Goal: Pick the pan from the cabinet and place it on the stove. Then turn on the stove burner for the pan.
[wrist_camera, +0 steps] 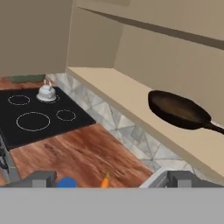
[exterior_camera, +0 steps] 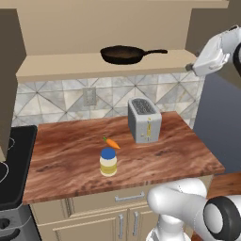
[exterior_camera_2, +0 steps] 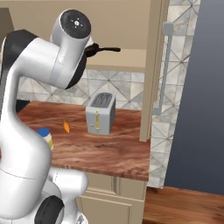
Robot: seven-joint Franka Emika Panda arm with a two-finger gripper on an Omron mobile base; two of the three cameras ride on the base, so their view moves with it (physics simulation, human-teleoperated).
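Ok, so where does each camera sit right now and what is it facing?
Left base view: behind the arm's left, facing the counter, toaster and pan in the open cabinet; arm at lower right.
Right base view: behind its right, same toaster and counter; arm fills the left.
Hand view: looks past the open fingers at pan and stove.

The pan (exterior_camera: pixel 122 54) is dark brown-black with a black handle, on the pale tan shelf of the cabinet (exterior_camera: pixel 94 66). The counter (exterior_camera: pixel 70 160) is reddish-brown wood with dark grain. The backsplash (exterior_camera: pixel 56 96) is grey-white tile in a triangle pattern. The toaster (exterior_camera: pixel 144 120) is silver-grey with a yellow lever. The carrot (exterior_camera: pixel 112 143) is orange with a green top. The jar (exterior_camera: pixel 108 162) is pale yellow with a blue lid. The stove (wrist_camera: pixel 39 116) is black glass with thin white rings; the kettle (wrist_camera: pixel 46 92) on it is white-silver.
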